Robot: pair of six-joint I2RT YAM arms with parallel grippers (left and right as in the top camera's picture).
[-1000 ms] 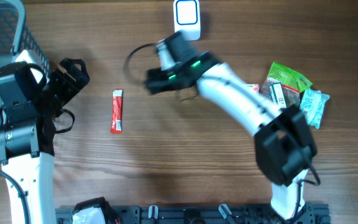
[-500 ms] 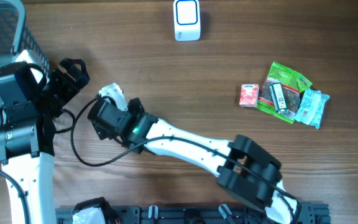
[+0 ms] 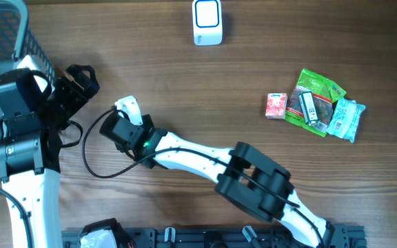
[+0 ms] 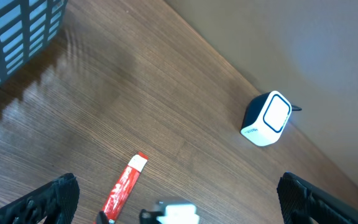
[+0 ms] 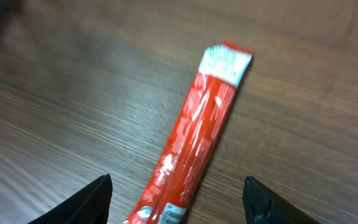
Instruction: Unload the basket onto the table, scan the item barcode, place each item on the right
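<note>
The item is a long red stick packet (image 5: 199,140) with a white end, lying flat on the wooden table. My right gripper (image 5: 180,200) hangs just above it, open, one dark finger (image 5: 95,198) on each side and neither touching it. In the overhead view the right gripper (image 3: 125,121) covers the packet. The left wrist view shows the packet (image 4: 124,185) beside the right gripper's white part (image 4: 176,213). The white barcode scanner (image 3: 207,22) stands at the table's far edge, also visible as the scanner (image 4: 267,118). My left gripper (image 3: 76,84) waits open and empty at the left.
A grey slatted basket (image 3: 5,27) sits at the far left corner. At the right lie a small pink packet (image 3: 275,105), a green snack bag (image 3: 316,100) and a pale blue wrapper (image 3: 345,118). The right arm (image 3: 198,157) stretches across the table's middle.
The right arm has swung from near the scanner to the left and come down over the red packet; its jaws have narrowed a little. The left arm has not moved.
</note>
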